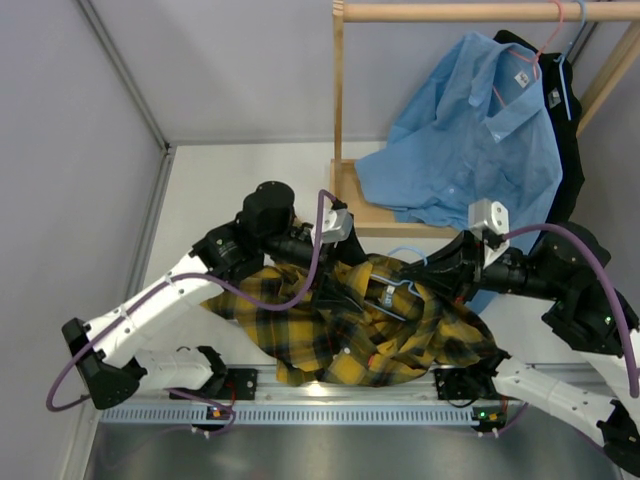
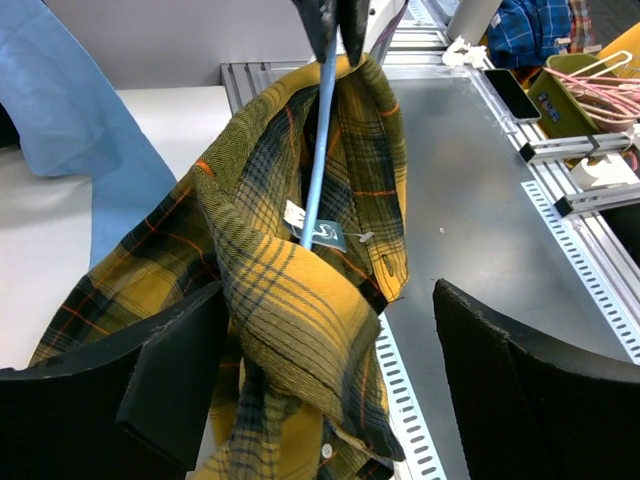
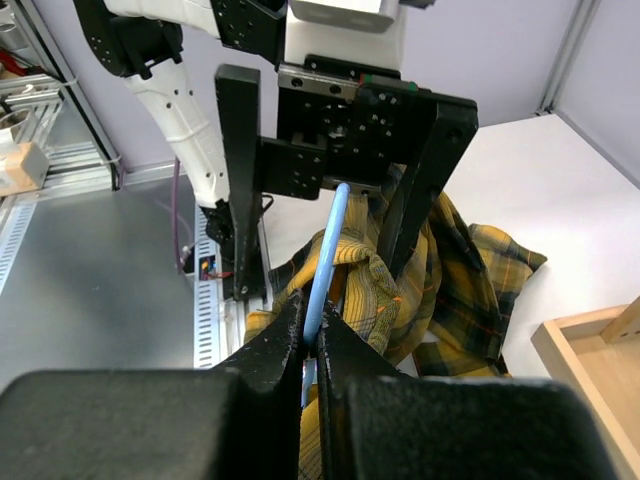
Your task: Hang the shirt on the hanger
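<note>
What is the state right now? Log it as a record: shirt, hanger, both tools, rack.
shirt: yellow-and-black plaid, bunched between the arms, draped over the hanger
hanger: pale blue, partly inside the shirt, its hook sticking out at the top
right tool: shut on the hanger hook
left tool: open, one finger on each side of the shirt
rack: wooden, behind the arms; a light-blue shirt hangs on it

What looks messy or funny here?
The plaid shirt is bunched in a crumpled heap around the pale-blue hanger instead of hanging flat from it. The right gripper pinches the hanger's hook, while the left gripper is open with fabric between its fingers.
</note>
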Controlling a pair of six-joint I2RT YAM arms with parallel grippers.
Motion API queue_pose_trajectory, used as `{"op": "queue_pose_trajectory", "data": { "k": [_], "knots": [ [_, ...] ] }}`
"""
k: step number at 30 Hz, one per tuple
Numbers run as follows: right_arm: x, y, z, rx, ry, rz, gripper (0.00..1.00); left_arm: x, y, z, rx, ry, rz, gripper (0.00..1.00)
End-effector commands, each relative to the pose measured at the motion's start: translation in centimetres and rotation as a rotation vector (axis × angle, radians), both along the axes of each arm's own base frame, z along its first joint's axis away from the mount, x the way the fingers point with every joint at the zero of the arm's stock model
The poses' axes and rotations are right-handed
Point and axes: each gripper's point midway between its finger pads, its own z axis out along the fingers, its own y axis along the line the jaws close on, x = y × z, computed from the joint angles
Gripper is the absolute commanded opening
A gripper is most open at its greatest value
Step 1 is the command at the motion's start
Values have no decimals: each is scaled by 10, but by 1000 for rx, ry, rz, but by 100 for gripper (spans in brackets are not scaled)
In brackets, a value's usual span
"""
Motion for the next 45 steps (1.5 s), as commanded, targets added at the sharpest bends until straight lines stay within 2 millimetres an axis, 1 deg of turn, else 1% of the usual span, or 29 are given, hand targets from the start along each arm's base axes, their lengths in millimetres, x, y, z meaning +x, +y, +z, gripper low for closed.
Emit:
{"op": "queue_pose_trajectory", "data": {
  "k": [1,2,3,6,7,9,12,16,18,19,20,21,22,24,27,30,33,35,37,39,42,45],
  "knots": [
    [-8,-3,28,88,-106,26,0,-1,-5,-2,-12,-42,-15,84],
    [-7,-3,27,89,-107,25,0,-1,-8,-4,-7,-45,-15,82],
    [-6,-3,27,89,-107,23,0,-3,-9,-5,-6,-46,-18,77],
    [-6,-3,25,91,-111,21,0,-4,-12,-8,-1,-55,-20,65],
    [-6,-2,23,89,-109,21,0,-4,-13,-10,3,-54,-19,54],
    [-4,-2,22,86,-107,18,0,-3,-13,-10,1,-58,-17,42],
    [-4,-1,20,82,-102,18,0,-3,-12,-11,3,-61,-16,38],
    [-3,-1,20,81,-105,14,0,-5,-10,-7,-11,-77,-15,38],
    [-2,-1,21,81,-112,13,0,-6,-8,-7,-14,-83,-21,35],
    [-2,0,21,80,-111,13,0,-7,-7,-7,-17,-88,-18,36],
    [-2,-1,22,80,-115,15,0,-7,-7,-6,-18,-90,-18,39],
    [-3,-1,21,79,-116,18,0,-6,-7,-7,-17,-91,-14,62],
    [-2,0,21,79,-117,18,0,-5,-7,-6,-18,-94,-8,70],
    [-1,0,19,75,-117,15,0,-2,-6,-5,-21,-115,17,81],
    [-1,-1,18,74,-116,8,0,4,-3,0,-19,-153,60,81],
    [-5,-4,20,83,-116,10,0,10,1,-1,6,-181,99,84],
    [-9,-7,21,90,-122,16,0,14,1,-10,44,-181,105,83],
    [-10,-7,20,89,-120,22,0,14,0,-15,67,-160,104,79],
    [-10,-5,17,83,-115,29,0,15,-3,-19,77,-147,95,78],
    [-9,-3,14,73,-111,38,0,14,-4,-19,78,-141,88,76],
    [-7,-2,8,58,-106,36,0,12,-3,-14,73,-143,75,73],
    [-6,-3,4,52,-99,24,0,12,-1,-7,65,-157,82,75]
  ]
}}
